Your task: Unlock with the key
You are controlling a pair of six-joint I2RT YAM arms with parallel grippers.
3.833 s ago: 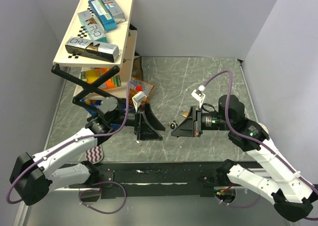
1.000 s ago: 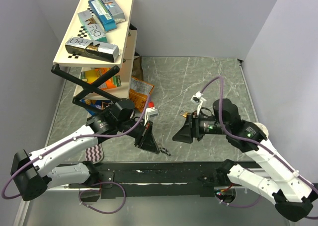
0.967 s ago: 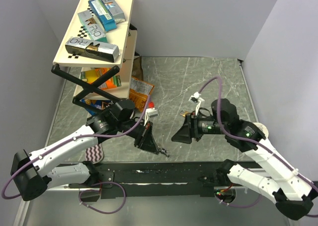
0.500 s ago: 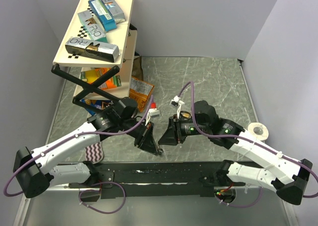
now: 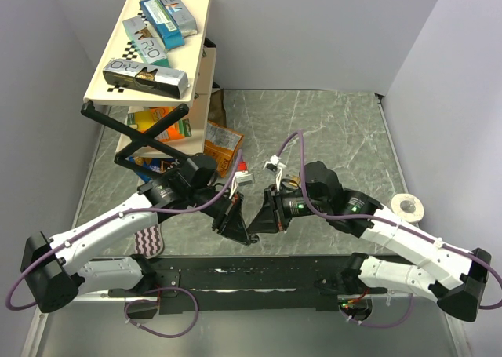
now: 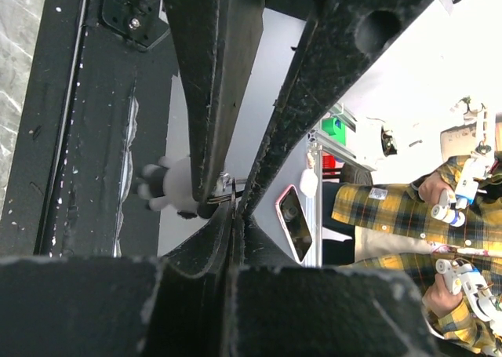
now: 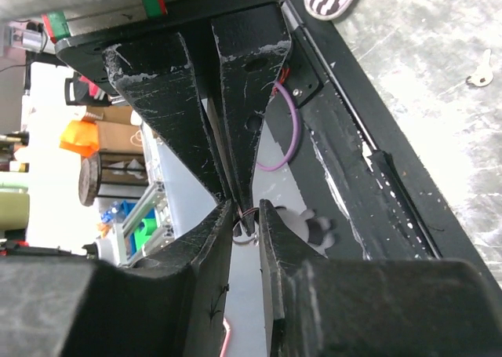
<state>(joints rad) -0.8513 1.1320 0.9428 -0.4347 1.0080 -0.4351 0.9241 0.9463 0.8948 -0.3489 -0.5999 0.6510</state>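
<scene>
The key [image 7: 245, 233] is a tiny dark ring cluster pinched at the tips of my left gripper [image 5: 246, 233], which is shut on it high above the table's near edge. In the left wrist view the ring [image 6: 223, 194] shows at the closed tips of the left gripper [image 6: 231, 209]. My right gripper [image 5: 256, 227] has come in from the right, tip to tip with the left. In the right wrist view its jaws [image 7: 245, 209] stand a narrow gap apart, with the left fingertips [image 7: 239, 192] and the ring between them.
A tilted shelf rack [image 5: 149, 43] with boxes stands at the back left, with snack packets [image 5: 221, 141] beneath it. A tape roll [image 5: 407, 206] lies at the right. A small pale silver key-shaped bit [image 7: 478, 68] lies on the table. A black rail [image 5: 259, 272] runs along the near edge.
The right arm moved a little down and left to meet the left gripper, and its jaws are closing around the key ring. The left gripper shut on the key ring and came down a little.
</scene>
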